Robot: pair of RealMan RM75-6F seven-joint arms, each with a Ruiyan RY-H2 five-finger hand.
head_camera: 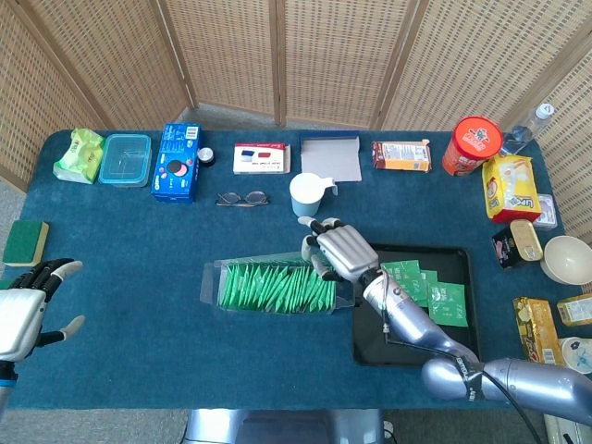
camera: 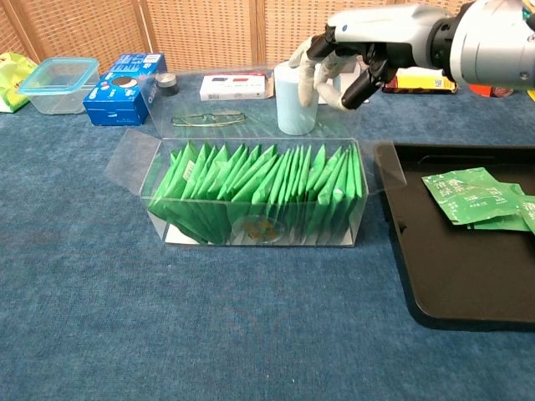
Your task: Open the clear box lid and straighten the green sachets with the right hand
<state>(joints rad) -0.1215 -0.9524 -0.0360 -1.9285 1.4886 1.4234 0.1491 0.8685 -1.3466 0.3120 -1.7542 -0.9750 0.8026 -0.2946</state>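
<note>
The clear box lies mid-table, packed with upright green sachets that lean sideways in a row. Its top stands open, with a clear flap folded out at the left end. My right hand hovers above the box's right end, holding nothing, its fingers bent downward and clear of the sachets. My left hand sits at the table's front left edge with its fingers spread and empty, seen only in the head view.
A black tray right of the box holds a few loose green sachets. Just behind the box stand a pale blue cup and glasses. Snack boxes, a red can and a bowl line the back and right.
</note>
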